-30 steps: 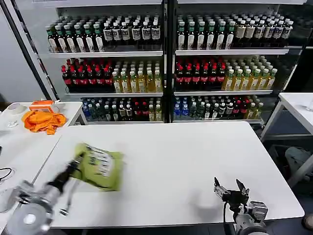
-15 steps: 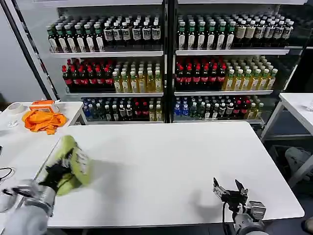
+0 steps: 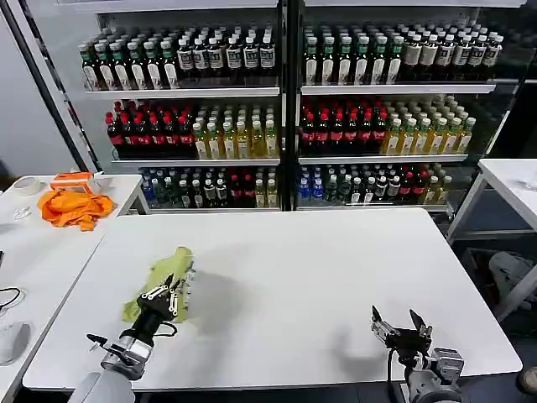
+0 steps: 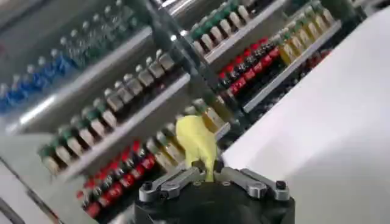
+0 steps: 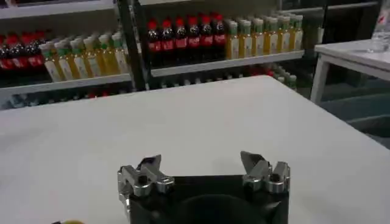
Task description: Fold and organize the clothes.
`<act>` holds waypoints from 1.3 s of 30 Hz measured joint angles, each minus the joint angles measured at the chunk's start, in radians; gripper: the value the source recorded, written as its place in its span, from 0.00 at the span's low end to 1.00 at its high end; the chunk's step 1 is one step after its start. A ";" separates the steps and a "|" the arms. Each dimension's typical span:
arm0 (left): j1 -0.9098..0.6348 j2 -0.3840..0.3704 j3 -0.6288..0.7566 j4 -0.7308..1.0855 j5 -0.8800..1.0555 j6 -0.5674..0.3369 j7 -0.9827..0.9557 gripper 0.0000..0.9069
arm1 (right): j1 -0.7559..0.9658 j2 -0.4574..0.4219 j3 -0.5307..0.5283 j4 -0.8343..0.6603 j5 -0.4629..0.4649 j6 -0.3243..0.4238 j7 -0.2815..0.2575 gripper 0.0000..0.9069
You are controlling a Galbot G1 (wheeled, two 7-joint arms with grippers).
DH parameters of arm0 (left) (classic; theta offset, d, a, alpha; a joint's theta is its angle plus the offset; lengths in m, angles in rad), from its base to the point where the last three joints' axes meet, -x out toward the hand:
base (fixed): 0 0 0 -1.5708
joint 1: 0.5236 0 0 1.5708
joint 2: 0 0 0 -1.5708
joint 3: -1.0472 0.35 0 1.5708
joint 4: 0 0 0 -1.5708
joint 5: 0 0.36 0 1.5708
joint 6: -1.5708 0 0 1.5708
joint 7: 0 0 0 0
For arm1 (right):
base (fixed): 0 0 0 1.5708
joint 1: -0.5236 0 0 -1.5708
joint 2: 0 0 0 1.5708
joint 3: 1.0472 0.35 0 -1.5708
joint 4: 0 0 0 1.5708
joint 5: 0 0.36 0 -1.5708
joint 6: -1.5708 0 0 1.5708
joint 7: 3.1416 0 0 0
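Lime-green cotton T-shirt (image 3: 164,277), bunched into a wad, is held up above the white table's (image 3: 319,277) left side, pinched by the left gripper (image 3: 172,290), probably for repositioning before folding. The right gripper (image 3: 403,323) waits spread apart, empty, near the front edge.

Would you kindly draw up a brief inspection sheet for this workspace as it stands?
Surface: white table, bare.
Job's things: lime-green T-shirt, bunched, above the table's left part.
Clutter: orange cloth on the side table.
Grippers: left gripper shut on the T-shirt; right gripper open, near the table's front right edge.
Cables: black cable at the far left.
Surroundings: shelves of bottles behind.
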State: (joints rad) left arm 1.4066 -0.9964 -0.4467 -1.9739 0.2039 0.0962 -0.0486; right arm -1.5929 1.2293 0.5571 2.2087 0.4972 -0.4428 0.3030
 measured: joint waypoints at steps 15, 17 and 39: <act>-0.003 0.114 -0.299 0.079 -0.151 0.174 -0.031 0.02 | 0.004 0.013 -0.017 -0.014 -0.011 0.003 -0.001 1.00; 0.005 0.120 -0.315 0.087 -0.127 0.160 -0.037 0.02 | 0.001 0.012 -0.014 -0.012 -0.011 0.003 -0.002 1.00; 0.043 0.088 -0.057 0.118 0.615 -0.052 -0.100 0.02 | -0.037 0.009 0.033 0.018 -0.006 0.013 -0.010 1.00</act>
State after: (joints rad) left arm 1.4493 -0.9082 -0.5036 -1.8558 0.8186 0.0440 -0.1490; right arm -1.6301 1.2386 0.5899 2.2267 0.4916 -0.4294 0.2930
